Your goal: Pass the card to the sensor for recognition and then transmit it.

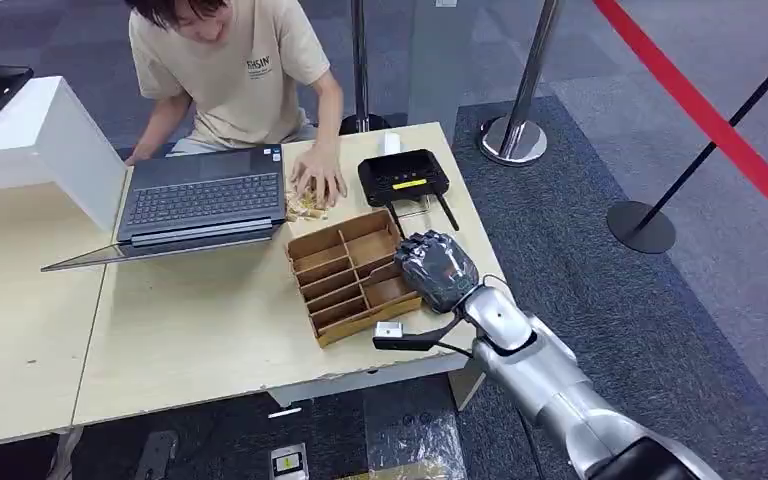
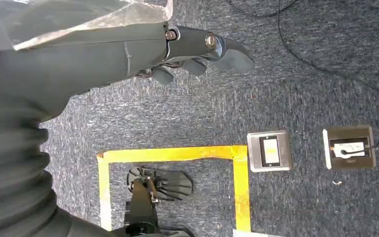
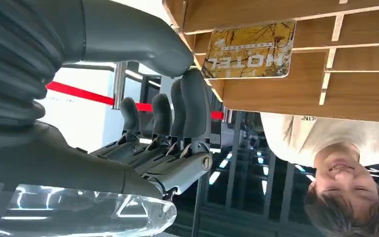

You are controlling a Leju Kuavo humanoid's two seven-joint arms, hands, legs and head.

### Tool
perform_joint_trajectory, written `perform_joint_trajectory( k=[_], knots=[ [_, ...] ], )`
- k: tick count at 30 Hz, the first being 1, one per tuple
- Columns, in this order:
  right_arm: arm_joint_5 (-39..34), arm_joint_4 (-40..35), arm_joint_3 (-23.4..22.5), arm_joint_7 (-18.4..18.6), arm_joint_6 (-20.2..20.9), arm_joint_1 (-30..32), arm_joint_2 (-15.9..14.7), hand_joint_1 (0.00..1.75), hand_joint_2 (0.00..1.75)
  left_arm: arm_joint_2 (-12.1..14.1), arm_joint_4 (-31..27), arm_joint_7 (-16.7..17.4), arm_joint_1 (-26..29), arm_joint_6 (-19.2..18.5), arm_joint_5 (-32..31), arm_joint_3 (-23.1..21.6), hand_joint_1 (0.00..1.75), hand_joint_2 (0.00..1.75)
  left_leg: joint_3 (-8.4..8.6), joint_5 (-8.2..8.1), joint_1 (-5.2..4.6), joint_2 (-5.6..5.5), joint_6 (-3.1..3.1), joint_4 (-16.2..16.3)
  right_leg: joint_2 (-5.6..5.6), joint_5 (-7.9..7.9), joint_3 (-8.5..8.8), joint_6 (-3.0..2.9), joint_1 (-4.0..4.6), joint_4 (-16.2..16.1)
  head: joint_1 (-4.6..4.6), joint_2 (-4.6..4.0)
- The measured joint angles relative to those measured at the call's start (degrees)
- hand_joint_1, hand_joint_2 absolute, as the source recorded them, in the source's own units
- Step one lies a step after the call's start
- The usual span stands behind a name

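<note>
From the right wrist camera I see the right hand's (image 3: 143, 123) fingers (image 3: 196, 106) and thick thumb meeting at the corner of a yellow-brown card printed "HOTEL" (image 3: 249, 49); they touch its edge, but I cannot tell whether the card is actually pinched. The card stands in a slot of the compartmented brown wooden tray (image 3: 355, 89). In the head view the right hand (image 1: 437, 268) sits at the tray's (image 1: 335, 300) right side, over its right-hand compartments, with the silver arm coming in from below. Just behind the tray lies a flat black sensor unit with a yellow label (image 1: 403, 178). A person in a beige T-shirt (image 1: 235, 65) leans over the pale wooden bench (image 1: 190, 330), one hand resting on a small stack of cards (image 1: 307, 204) just beside an open grey laptop (image 1: 198, 200). The left hand (image 2: 197, 49) hangs over grey carpet (image 2: 286, 98) marked with yellow tape (image 2: 177, 154); its fingers are loosely extended, holding nothing.
</note>
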Motion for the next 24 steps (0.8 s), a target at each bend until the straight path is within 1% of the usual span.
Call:
perform_joint_trajectory(
  k=[24],
  knots=[
    [0.0, 0.0, 0.0, 0.0, 0.0, 0.0, 0.0, 1.13, 1.75, 0.02, 0.0, 0.0, 0.0, -0.02, 0.0, 0.0, 0.0, 1.75, 0.0, 0.0, 0.0, 0.0, 0.0, 0.0, 0.0, 0.0, 0.0, 0.0, 0.0, 0.0, 0.0, 0.0]
  ],
)
